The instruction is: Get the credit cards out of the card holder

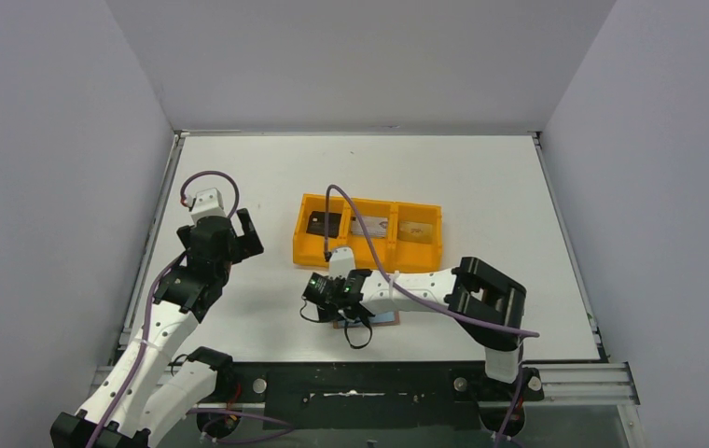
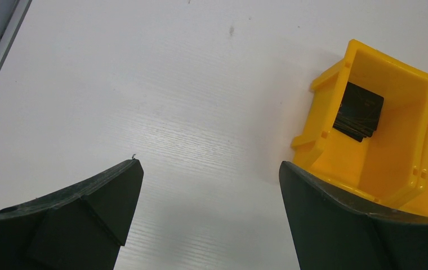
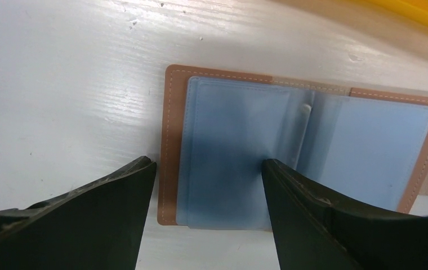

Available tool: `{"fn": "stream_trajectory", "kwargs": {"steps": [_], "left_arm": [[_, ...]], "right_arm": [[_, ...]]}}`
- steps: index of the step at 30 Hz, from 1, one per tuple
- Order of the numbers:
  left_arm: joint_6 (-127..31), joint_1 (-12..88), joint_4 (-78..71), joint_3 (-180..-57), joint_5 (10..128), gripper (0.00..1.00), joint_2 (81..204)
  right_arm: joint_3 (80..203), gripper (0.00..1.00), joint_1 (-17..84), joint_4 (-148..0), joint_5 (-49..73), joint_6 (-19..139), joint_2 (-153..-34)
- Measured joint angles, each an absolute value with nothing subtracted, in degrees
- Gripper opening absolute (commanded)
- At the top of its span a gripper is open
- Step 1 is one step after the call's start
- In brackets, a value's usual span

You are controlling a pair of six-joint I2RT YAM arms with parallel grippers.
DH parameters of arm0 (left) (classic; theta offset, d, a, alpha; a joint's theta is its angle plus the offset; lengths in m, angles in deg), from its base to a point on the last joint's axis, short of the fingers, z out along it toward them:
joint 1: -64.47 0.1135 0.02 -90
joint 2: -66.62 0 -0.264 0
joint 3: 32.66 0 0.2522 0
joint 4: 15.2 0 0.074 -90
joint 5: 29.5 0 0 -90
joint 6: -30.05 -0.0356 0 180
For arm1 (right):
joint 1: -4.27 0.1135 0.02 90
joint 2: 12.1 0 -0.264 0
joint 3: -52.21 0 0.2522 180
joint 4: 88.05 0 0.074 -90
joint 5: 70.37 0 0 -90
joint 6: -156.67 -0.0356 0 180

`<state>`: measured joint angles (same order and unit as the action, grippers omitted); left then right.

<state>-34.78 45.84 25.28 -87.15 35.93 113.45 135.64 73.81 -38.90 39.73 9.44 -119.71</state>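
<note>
The card holder [image 3: 307, 140] lies opened flat on the table, brown leather rim around a grey-blue two-panel inside; the top view shows it [image 1: 383, 318] half hidden under my right wrist. My right gripper [image 3: 209, 163] hovers open over its left panel, holding nothing. Black, silvery grey and gold-tan cards [image 1: 416, 230] lie one colour per compartment in the orange tray [image 1: 425, 261]. My left gripper [image 2: 209, 164] stands wide open and empty over bare table, left of the tray [image 2: 335, 169], with the black cards [image 2: 359, 111] in sight.
The tray sits mid-table, just behind the card holder. White enclosure walls close in the left, right and far sides. The right arm's purple cable [image 1: 351, 210] arcs over the tray's left compartments.
</note>
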Motion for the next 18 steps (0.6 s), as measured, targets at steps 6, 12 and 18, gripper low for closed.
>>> {"fn": "stream_trajectory", "kwargs": {"steps": [6,12,18], "left_arm": [[-34.78,45.84,25.26,-87.13,35.95,0.94,113.45],[-34.81,45.84,25.22,-87.04,36.01,0.94,113.45],[-34.81,45.84,25.06,-87.04,36.38,0.94,113.45]], "right_arm": [[129.71,0.82,73.61,-44.62,37.37,10.12,-114.44],[128.95,0.82,73.37,-44.43,37.24,9.99,-109.24],[129.95,0.81,72.91,-40.14,38.73,8.85,-110.38]]}}
